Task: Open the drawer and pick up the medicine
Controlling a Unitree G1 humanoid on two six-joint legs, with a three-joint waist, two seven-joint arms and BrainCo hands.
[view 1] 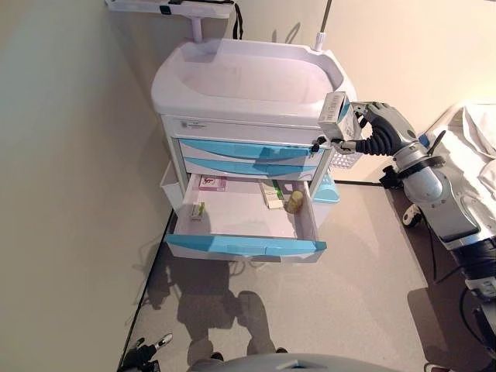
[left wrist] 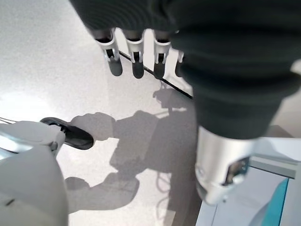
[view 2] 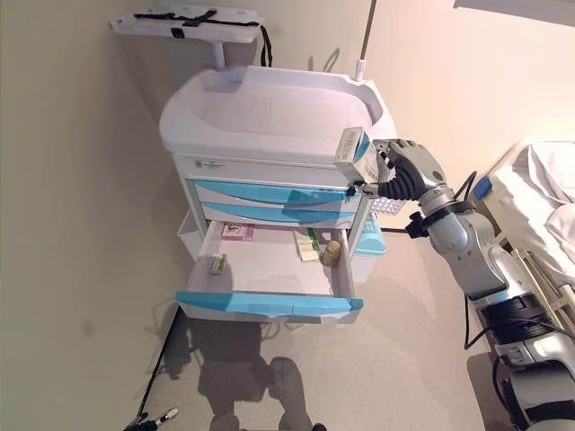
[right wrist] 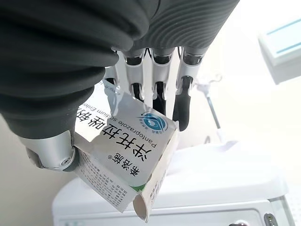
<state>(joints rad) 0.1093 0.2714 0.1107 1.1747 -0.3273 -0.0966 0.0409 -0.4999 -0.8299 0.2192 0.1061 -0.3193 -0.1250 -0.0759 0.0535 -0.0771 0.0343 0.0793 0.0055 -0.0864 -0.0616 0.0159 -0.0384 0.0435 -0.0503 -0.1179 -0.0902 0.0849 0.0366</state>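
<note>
A white medical cart point(view 1: 248, 74) has blue drawers, and its bottom drawer point(view 1: 244, 246) stands pulled out. In it lie a pink box point(view 1: 211, 183), a small green box point(view 1: 198, 209), a green-and-white box point(view 1: 271, 195) and a round bottle point(view 1: 294, 202). My right hand point(view 1: 380, 128) is shut on a white medicine box point(view 1: 335, 114) and holds it in the air by the cart top's right front corner. In the right wrist view the thumb and fingers pinch the box point(right wrist: 127, 160). My left hand point(left wrist: 136, 56) hangs open over the floor, holding nothing.
A wall runs close along the cart's left side. A bed point(view 1: 480, 147) stands to the right. A white wire basket point(view 1: 345, 160) and a blue bin point(view 1: 327, 190) hang on the cart's right side. A shelf point(view 1: 170, 8) sits on a pole behind it.
</note>
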